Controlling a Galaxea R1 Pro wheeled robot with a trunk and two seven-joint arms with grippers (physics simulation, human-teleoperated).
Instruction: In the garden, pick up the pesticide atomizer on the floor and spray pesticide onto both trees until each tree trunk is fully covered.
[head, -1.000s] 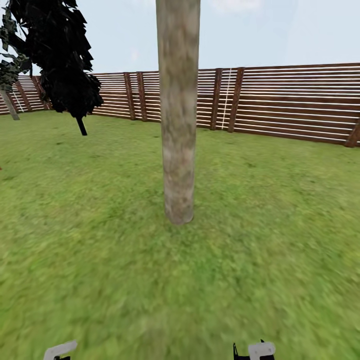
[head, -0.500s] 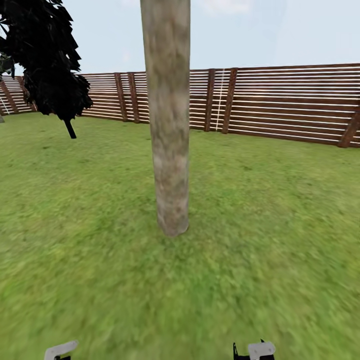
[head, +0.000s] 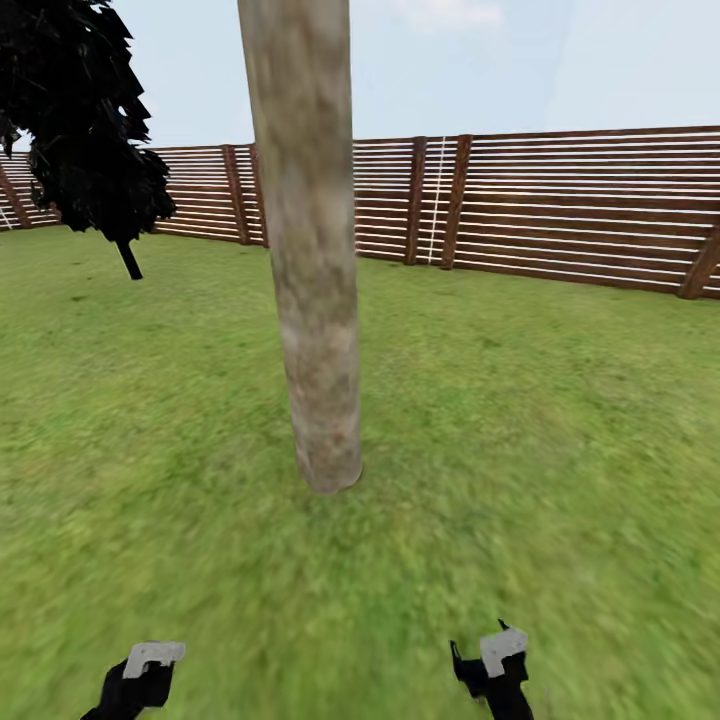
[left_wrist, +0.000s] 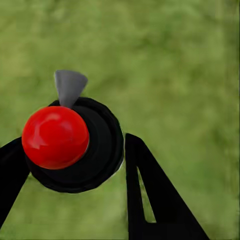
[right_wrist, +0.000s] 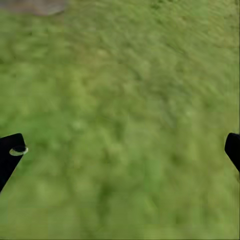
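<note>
Trunk: tree (head: 315, 300), thick pale grey-brown mottled column rising from blurry lawn (head: 560, 420), just ahead of both arms.
Fence: brown horizontal slats (head: 580, 210) behind.
Left gripper (left_wrist: 75, 165): black fingers closed around atomizer (left_wrist: 75, 142), round dark body, glossy red ball, grey wedge.
Right gripper (right_wrist: 120, 150): fingertips spread wide, empty over grass.

One pale thick trunk (head: 310, 260), one dark-leaved tree (head: 85, 120), one slatted fence (head: 560, 205), two end effectors.
</note>
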